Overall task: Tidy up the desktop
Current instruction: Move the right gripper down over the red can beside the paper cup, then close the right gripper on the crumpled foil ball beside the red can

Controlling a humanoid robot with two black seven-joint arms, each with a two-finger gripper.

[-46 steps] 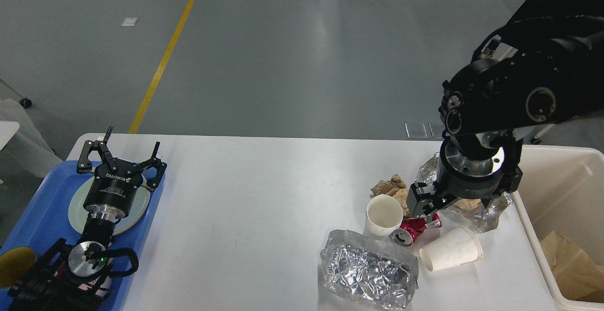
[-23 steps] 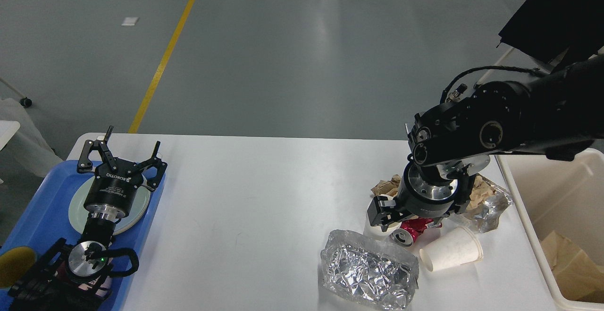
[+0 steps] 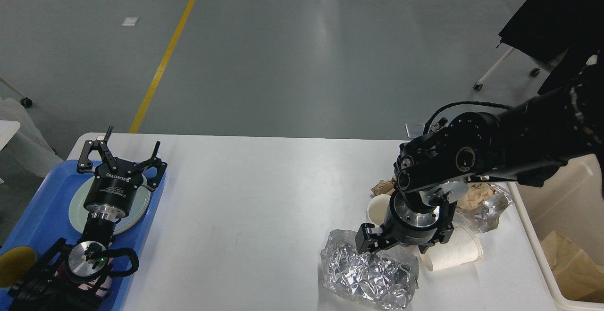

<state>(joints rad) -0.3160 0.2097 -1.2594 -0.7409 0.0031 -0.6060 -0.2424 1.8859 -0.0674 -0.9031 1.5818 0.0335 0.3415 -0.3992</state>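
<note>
Litter crowds the desktop (image 3: pixel 264 193) toward four o'clock: a crumpled foil tray (image 3: pixel 368 273), paper cups (image 3: pixel 453 253), brown paper. The right gripper (image 3: pixel 377 249) hangs over the foil's far rim; it stands wide open and holds nothing. Foil looks light and easily crushed, so its rim seems the best hold. At nine o'clock the left gripper (image 3: pixel 123 156) gapes wide, holding nothing.

crumpled silver foil tray (image 3: pixel 368 273) up front, white paper cup lying on its side (image 3: pixel 453 254), blue plastic tray (image 3: pixel 42 216) far left
</note>
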